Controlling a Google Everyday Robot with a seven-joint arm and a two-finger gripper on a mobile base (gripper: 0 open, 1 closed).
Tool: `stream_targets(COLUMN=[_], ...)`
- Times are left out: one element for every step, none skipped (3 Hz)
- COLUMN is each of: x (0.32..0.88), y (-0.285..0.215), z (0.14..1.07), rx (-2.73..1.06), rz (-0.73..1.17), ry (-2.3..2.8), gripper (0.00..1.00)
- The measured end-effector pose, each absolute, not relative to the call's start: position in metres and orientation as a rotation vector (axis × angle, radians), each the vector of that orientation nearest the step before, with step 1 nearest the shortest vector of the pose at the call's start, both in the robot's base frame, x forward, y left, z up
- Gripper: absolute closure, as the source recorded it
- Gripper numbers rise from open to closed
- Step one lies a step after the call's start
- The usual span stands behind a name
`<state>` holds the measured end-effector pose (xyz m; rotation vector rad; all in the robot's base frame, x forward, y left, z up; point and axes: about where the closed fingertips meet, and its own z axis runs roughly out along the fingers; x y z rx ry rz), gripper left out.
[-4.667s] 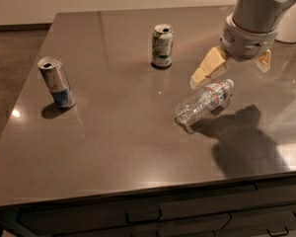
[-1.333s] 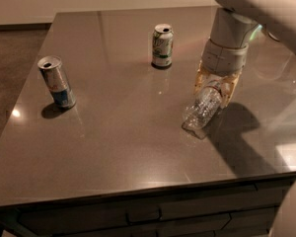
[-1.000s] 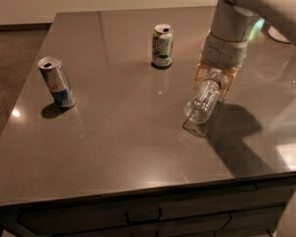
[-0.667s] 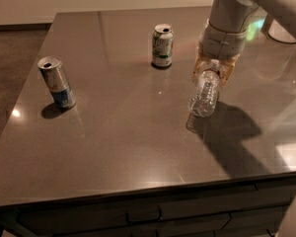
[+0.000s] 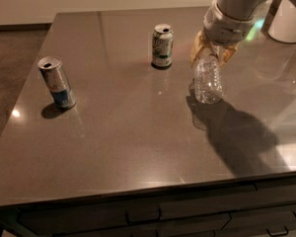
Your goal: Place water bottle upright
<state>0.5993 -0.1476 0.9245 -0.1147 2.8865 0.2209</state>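
gripper (image 5: 211, 54) pinching water bottle (image 5: 208, 82) at its neck | bottle hangs directly below it, swung from lying to near upright | base on or just above table (image 5: 138, 147) | release looks near

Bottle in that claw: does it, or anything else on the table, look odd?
Nothing is spilled or damaged. The bottle is nearly upright, its top clamped in the gripper over the right side of the table; I cannot tell whether its base touches down. The green can and blue can stand upright.
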Motion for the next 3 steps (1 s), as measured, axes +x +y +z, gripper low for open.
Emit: stream_targets(x=[0.599,0.594,0.588], y=[-0.142,-0.138,-0.136], z=[0.937,0.946,0.951], rx=[-0.354,-0.567,-0.771], rz=[0.273,0.315,0.337], ry=[2.778,2.666,2.556], gripper=[1.0,1.0,1.0])
